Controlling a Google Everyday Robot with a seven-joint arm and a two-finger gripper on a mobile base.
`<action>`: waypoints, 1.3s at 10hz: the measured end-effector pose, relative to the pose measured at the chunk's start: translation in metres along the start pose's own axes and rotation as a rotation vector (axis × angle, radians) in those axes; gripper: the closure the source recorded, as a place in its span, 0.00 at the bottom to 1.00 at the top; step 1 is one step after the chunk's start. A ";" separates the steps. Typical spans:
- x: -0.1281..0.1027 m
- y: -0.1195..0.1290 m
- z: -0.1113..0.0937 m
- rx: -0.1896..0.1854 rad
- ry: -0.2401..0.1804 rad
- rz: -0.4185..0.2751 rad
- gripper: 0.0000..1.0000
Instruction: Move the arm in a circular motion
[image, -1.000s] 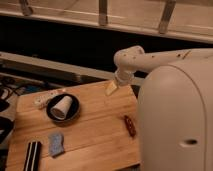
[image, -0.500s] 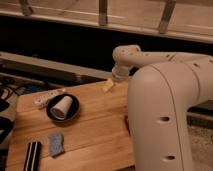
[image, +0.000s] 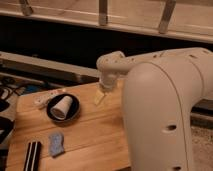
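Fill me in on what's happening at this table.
A robot arm reaches out over a wooden table, its bulky shell filling the right side of the view. Its gripper points down near the table's far edge, just right of a black bowl with a white cup lying in it. It is not on the bowl, the cup or the blue sponge nearer the front.

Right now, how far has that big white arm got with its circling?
Done: over the last second the bulky cream-white robot arm has swept further across the wooden table. In hand: its small yellowish claw hangs above the table's far edge, beside the black bowl holding a white cup. Left: whether the loop has closed isn't visible.
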 end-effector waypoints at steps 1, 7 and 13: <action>0.000 0.012 0.000 0.003 0.020 -0.032 0.06; 0.030 -0.008 -0.043 0.176 0.071 0.019 0.06; 0.007 -0.023 -0.050 0.196 0.040 0.005 0.06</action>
